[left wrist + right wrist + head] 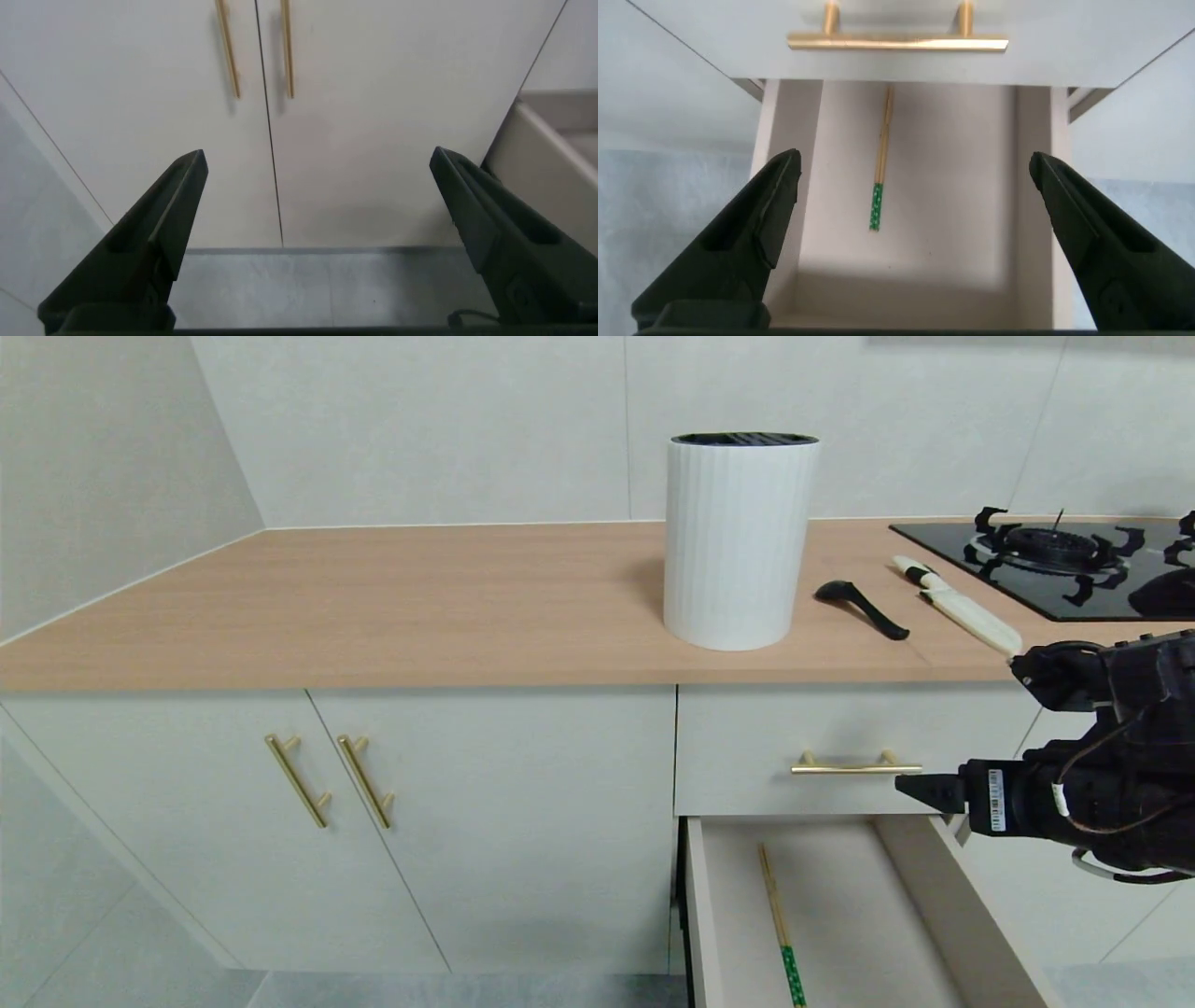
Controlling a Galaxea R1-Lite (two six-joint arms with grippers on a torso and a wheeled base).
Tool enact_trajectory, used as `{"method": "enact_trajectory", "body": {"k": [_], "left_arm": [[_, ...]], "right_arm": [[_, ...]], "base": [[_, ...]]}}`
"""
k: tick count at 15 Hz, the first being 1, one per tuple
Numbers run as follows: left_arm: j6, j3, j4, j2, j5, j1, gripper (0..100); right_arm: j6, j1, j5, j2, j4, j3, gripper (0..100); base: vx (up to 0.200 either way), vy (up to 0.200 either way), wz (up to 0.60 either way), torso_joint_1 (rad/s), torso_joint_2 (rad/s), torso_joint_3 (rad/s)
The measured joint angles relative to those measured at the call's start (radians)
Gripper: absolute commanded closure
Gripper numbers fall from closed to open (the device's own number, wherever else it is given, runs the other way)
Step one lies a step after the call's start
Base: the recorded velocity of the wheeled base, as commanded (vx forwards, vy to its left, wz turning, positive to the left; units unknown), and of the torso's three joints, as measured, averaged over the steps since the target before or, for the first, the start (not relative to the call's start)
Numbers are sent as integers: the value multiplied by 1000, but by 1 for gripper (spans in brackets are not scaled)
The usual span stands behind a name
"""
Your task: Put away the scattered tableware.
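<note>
**Right gripper (913,163) open and empty above the drawer (920,887)**

Chopsticks (880,159) lie in the open drawer; black spoon (859,602) and knife (957,607) lie on the counter (373,607) beside the white holder (738,541). Rising for them, the arm could catch the brass handle (856,767) above. Left gripper (318,159), also open, hangs before the cabinet doors (374,140).

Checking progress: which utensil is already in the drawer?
The chopsticks, green-tipped, lying in the open drawer; the black spoon and white knife lie on the countertop.
</note>
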Motion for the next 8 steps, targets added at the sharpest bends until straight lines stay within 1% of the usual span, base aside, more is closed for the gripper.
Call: {"method": "enact_trajectory", "body": {"k": [8], "left_arm": [[0, 0, 0, 0, 0, 0, 0]], "right_arm": [[0, 3, 3, 6, -1, 6, 0]], "base": [[0, 0, 0, 187, -472, -284]]}}
